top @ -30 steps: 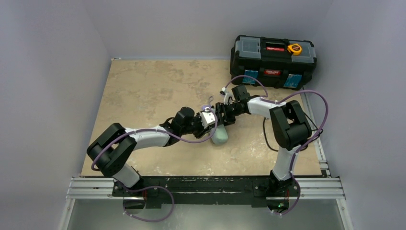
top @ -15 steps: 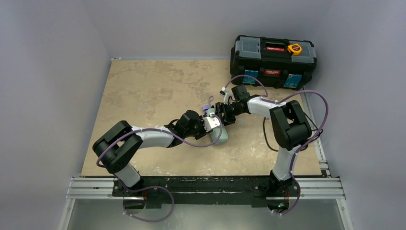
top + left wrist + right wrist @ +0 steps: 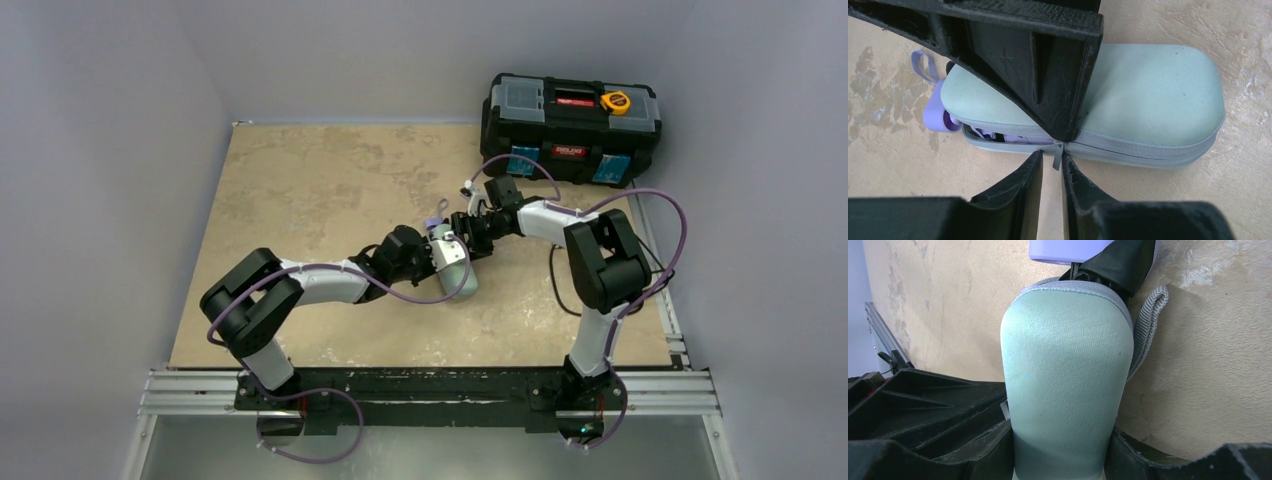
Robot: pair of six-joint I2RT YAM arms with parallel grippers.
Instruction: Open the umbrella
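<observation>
Umbrella (image 3: 936,109) case (image 3: 1068,365) clamped by right jaws on desk (image 3: 300,180); zipper pull (image 3: 1057,156) flanked by left jaws, grip unclear. Square pinch judged needed before pull drawn along seam.

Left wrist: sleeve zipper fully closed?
No, the sleeve gapes at one end, with the lavender umbrella showing through the opening.

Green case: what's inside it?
A purple umbrella. Its strap and one end poke out of the unzipped gap. The case covers the rest.
</observation>
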